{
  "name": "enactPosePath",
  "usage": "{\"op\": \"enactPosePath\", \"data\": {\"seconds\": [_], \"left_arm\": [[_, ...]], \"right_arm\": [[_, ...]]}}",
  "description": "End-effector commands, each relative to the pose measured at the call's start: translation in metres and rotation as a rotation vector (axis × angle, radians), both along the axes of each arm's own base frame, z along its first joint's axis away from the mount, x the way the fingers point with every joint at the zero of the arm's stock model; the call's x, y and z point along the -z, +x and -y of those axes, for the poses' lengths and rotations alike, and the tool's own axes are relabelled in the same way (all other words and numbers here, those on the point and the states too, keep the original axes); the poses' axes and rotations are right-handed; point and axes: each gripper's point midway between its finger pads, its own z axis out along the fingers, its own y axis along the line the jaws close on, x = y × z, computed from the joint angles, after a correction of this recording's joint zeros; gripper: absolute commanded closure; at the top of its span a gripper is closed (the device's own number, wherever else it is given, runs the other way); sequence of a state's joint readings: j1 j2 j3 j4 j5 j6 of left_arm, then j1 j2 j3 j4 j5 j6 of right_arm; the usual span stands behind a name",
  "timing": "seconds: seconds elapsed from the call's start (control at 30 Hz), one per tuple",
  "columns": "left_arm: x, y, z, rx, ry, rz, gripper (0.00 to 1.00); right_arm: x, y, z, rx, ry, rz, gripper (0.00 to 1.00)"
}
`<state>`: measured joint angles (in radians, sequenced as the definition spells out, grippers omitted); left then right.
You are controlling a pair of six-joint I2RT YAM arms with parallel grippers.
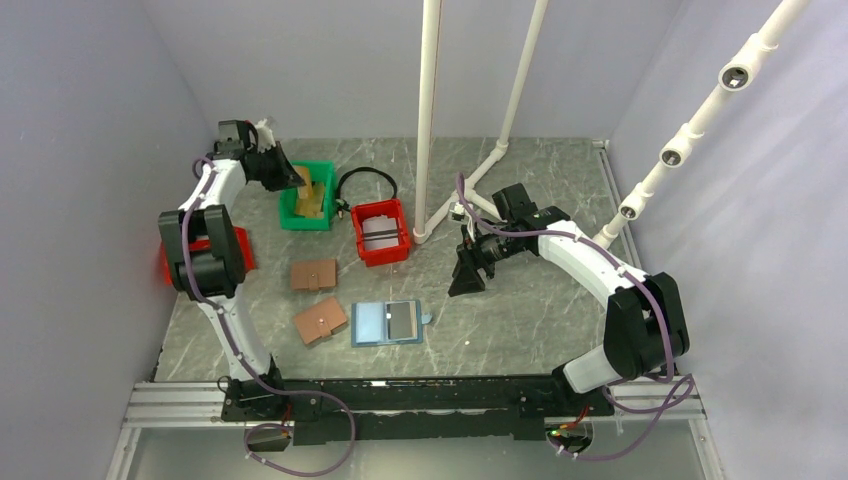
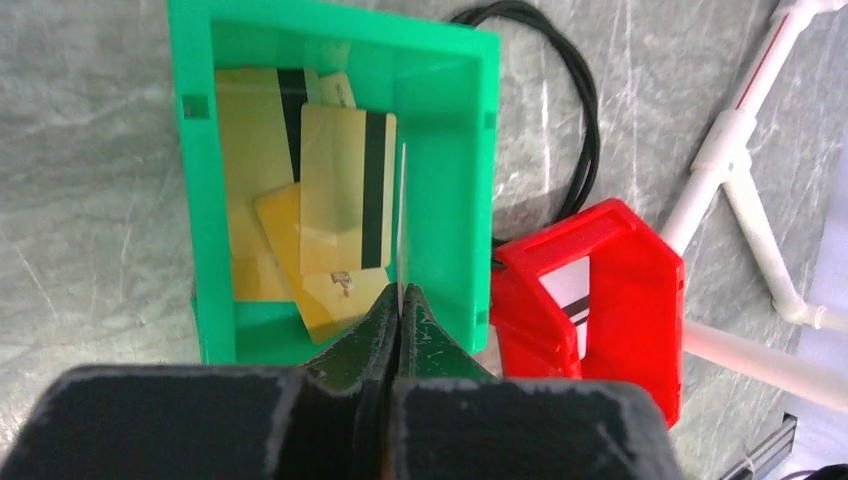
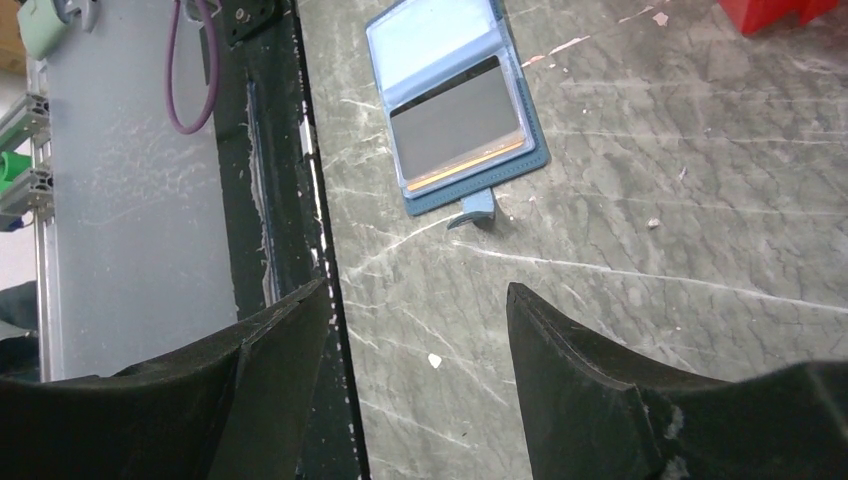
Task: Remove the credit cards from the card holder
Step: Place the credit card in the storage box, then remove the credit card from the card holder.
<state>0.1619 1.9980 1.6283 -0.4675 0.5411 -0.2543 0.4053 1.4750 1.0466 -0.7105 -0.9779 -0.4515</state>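
The card holder (image 1: 389,323) lies open and flat near the near edge of the worktop (image 1: 520,330), left of centre. One dark-faced card (image 3: 455,120) with a gold edge sits in a pocket, so the task is not finished. Several gold cards (image 2: 345,190) lie in the green bin (image 2: 205,200) toward the far left corner. I judge the step in hand to be the drop-off: my left claw (image 2: 400,300) is closed on a thin card (image 2: 402,215), seen edge-on above that bin, with the arm reaching far forward and the wrist pointing down. The next move calls for releasing the card squarely inside the walls. My right claw (image 3: 418,290) hangs with jaws wide apart, holding nothing, above the worktop to the right of the holder.
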Motion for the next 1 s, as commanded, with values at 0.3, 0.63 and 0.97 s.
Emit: {"op": "enactPosePath", "data": {"seconds": [0.3, 0.63, 0.97], "left_arm": [[-0.027, 0.007, -0.013, -0.089, 0.157, -0.074, 0.48], [-0.152, -0.047, 0.005, -0.17, 0.033, 0.288, 0.01], [-0.104, -0.199, 0.121, 0.107, -0.339, 0.135, 0.08]], "right_arm": [[-0.009, 0.0, 0.0, -0.018, 0.027, 0.052, 0.33], [-0.021, 0.003, 0.006, -0.012, 0.034, 0.179, 0.33], [-0.028, -0.017, 0.002, -0.08, 0.147, 0.233, 0.34]]}}
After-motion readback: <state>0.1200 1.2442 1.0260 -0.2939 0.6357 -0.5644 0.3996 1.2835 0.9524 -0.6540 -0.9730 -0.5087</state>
